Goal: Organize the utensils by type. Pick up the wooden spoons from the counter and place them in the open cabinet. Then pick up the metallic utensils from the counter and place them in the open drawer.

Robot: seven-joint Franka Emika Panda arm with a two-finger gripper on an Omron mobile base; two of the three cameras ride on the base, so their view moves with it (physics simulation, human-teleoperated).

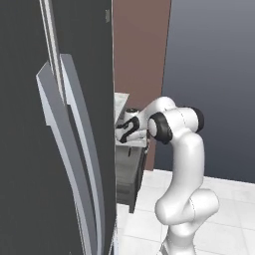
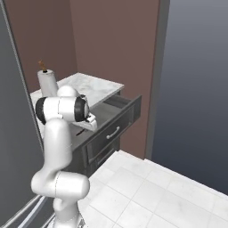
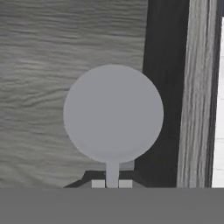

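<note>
My gripper point(image 3: 112, 183) is shut on a metallic utensil, a round grey-silver head point(image 3: 113, 113) on a thin stem that runs down between the two fingertips. It hangs over the grey wood-grain inside of the open drawer point(image 3: 39, 87). From the left base view the gripper point(image 1: 124, 132) sits low above the open drawer point(image 1: 130, 167), just under the white counter point(image 1: 121, 102). The right base view has the open drawer point(image 2: 116, 108) pulled out below the counter point(image 2: 91, 84), with my hand tucked behind the arm. The wooden spoons and the open cabinet are out of view.
A tall dark door with long grey handles point(image 1: 74, 149) fills the left. A paper towel roll point(image 2: 46, 80) stands on the counter's back corner. A brown wall point(image 2: 111, 44) rises behind, and pale floor tiles point(image 2: 156, 191) lie to the right.
</note>
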